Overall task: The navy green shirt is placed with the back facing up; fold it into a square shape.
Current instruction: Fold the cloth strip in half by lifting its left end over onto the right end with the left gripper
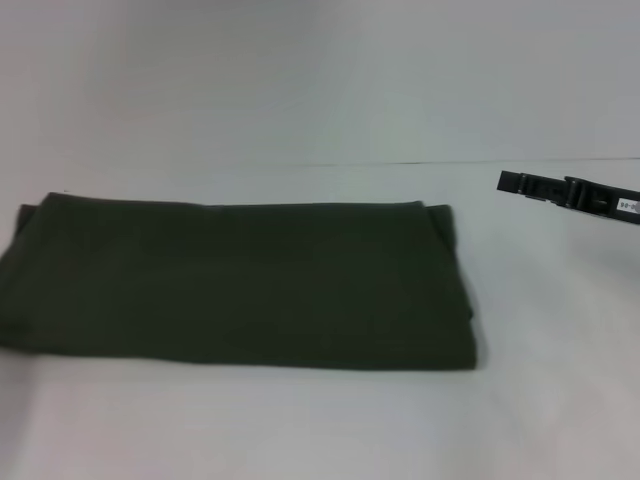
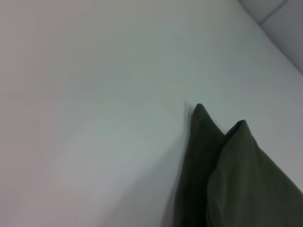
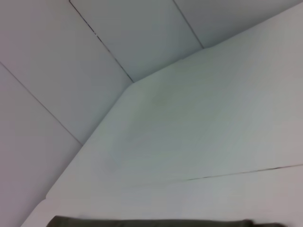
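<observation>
1. Olive-dark, the navy green shirt (image 1: 240, 285) lies folded into a long flat band on the white table (image 1: 320, 430), running from the table's left edge toward the middle.
2. Its plain cloth faces up; layered edges show at both short ends.
3. In the left wrist view two pointed corners of the shirt (image 2: 236, 175) rest on the bare white top.
4. The right gripper (image 1: 525, 184) hangs above the table's right side, well apart from the shirt; whether its fingers are parted cannot be told.
5. Behind the table stand pale wall panels (image 3: 118, 33) with thin dark seams.
</observation>
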Motion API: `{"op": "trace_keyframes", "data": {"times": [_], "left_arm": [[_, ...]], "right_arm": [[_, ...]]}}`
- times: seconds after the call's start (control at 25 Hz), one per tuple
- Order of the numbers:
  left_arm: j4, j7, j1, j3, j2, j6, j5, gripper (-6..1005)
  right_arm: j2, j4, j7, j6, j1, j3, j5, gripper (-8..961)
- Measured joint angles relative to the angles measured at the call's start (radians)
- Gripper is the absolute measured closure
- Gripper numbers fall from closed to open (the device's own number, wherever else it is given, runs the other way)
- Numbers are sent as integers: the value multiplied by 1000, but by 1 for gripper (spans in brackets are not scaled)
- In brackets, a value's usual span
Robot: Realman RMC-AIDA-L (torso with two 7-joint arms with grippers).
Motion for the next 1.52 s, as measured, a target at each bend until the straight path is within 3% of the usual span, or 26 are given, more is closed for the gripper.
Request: {"op": "trace_keyframes", "data": {"times": [0.32,0.72,0.88,0.96,1.12,1.24,1.4,1.52], "left_arm": [[49,7,59,-53,5,27,3,964],[58,12,45,-93,19,56,41,964],[57,33,15,-85,24,207,-42,964],[56,57,-15,-71,15,321,-126,965],[59,71,-111,45,-35,433,-274,965],[34,67,-181,160,-64,425,-351,965],[-160,105,-298,400,-73,294,-517,965],[-398,207,-399,562,-73,141,-677,964]], "right_arm": [[7,13,0,33,17,-2,0,173],[5,13,1,31,14,-2,0,170],[1,12,-3,27,-1,3,2,169],[-2,6,-6,25,-18,7,8,169],[-29,-7,-8,-5,-76,8,42,168],[-59,-24,-9,-44,-133,11,77,167],[-103,-54,-17,-93,-206,29,103,166],[-127,-78,-25,-120,-244,42,102,165]]}}
